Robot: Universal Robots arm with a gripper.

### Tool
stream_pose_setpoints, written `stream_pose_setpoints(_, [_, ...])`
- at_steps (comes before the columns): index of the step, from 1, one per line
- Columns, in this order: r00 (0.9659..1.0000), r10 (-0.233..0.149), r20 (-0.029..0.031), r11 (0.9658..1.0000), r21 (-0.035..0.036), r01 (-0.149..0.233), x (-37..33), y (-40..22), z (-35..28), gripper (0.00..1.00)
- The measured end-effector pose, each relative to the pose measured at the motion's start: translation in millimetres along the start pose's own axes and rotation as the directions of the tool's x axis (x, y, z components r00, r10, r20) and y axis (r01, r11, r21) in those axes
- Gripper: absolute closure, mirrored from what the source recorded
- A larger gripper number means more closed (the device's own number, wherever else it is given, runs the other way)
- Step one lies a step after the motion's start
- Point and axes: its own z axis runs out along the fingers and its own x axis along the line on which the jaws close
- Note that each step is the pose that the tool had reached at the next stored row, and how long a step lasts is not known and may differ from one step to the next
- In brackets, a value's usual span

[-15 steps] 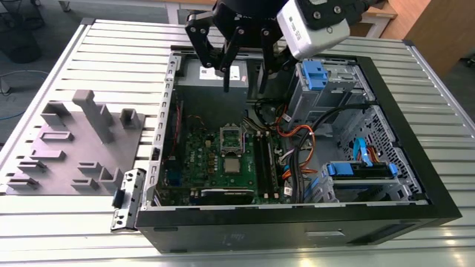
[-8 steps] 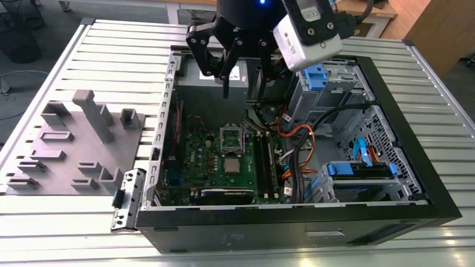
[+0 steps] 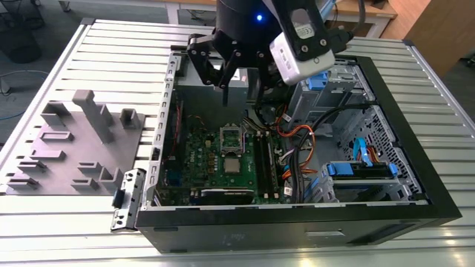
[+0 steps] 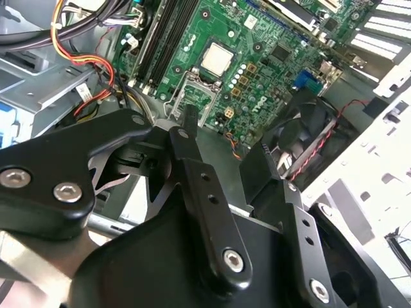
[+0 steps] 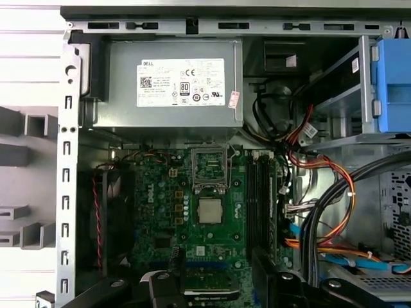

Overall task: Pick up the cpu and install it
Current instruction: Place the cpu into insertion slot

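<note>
Gripper (image 3: 241, 102) hangs spread, empty, above cpu (image 5: 209, 210) and white-labelled power supply (image 5: 122, 96).

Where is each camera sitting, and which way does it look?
Exterior view: off the arm, up high, looking down into the case, the hand open over it.
First wrist view: on the arm, facing straight down at the motherboard; fingertips show.
Second wrist view: on the arm, slanting past the hand's links.
Shared: the cpu, in all three.

cpu (image 3: 232, 164) on motherboard (image 3: 197, 157) in case (image 3: 297, 214), just beside socket frame (image 3: 231, 138); fixture tray (image 3: 74, 146) outside, exterior view's left
</note>
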Motion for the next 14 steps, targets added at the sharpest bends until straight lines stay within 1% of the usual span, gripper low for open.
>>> stream_pose_setpoints(14, [1.0000, 0.000, -0.0001, 1.0000, 0.0001, 0.000, 0.4, -1.4, 25.4, 0.47])
